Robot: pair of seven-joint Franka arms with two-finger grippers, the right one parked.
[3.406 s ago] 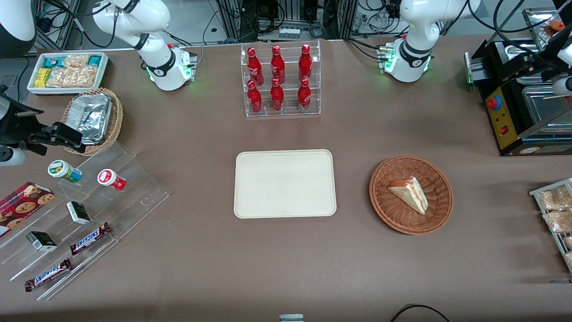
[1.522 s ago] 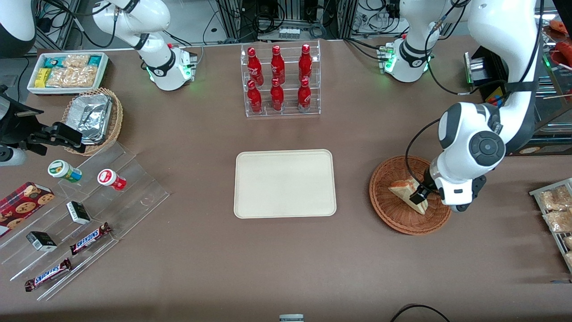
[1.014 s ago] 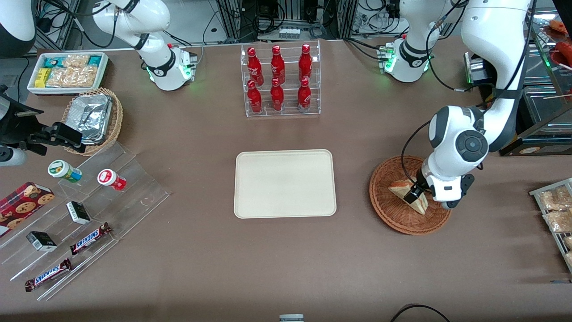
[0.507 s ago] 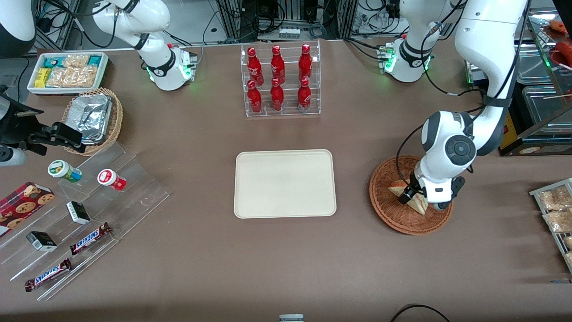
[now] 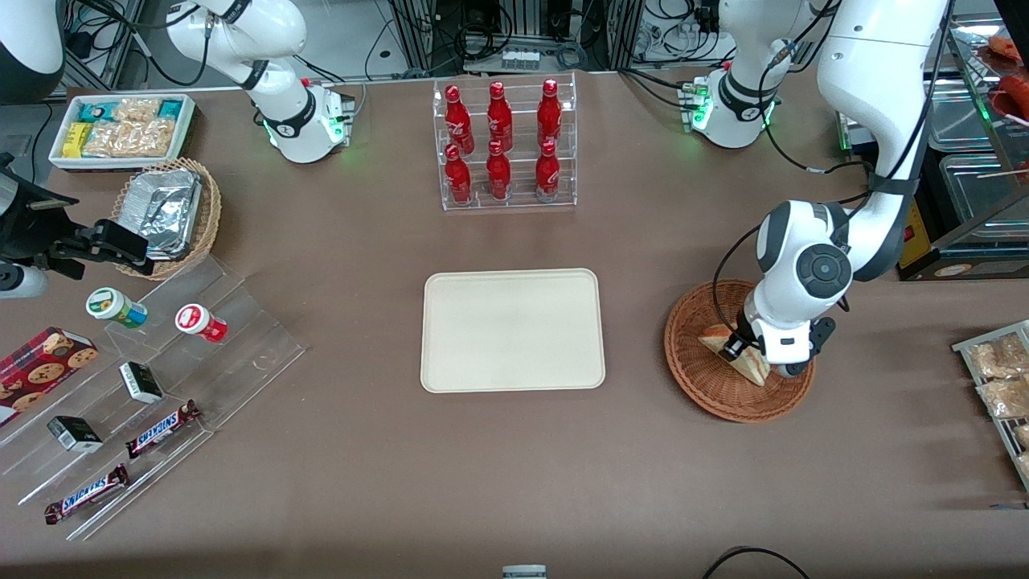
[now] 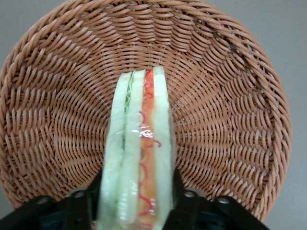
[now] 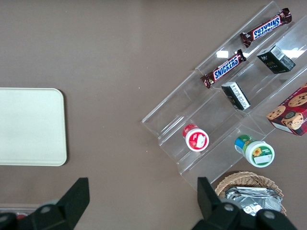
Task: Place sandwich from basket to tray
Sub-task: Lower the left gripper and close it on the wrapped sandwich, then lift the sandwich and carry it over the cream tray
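The sandwich (image 5: 715,338), a white bread wedge with red-orange and green layers, lies in the reddish-brown wicker basket (image 5: 707,398) toward the working arm's end of the table. My left gripper (image 5: 738,347) is down in the basket, its fingers pressed against both bread faces. In the left wrist view the sandwich (image 6: 141,143) stands on edge between the black fingers (image 6: 178,191), with the basket weave (image 6: 230,120) all round, and the gripper (image 6: 136,194) is shut on it. The cream-white tray (image 5: 512,330) lies bare at the table's middle and shows in the right wrist view (image 7: 29,127).
A clear rack of red bottles (image 5: 504,145) stands farther from the camera than the tray. A black machine (image 5: 924,209) and a metal rack of snack packets (image 5: 997,378) are at the working arm's end. Clear steps with snacks (image 5: 153,378) lie toward the parked arm's end.
The left arm came in from off the table, came down over the basket and set its fingers round the sandwich. In the last half second it hardly moved.
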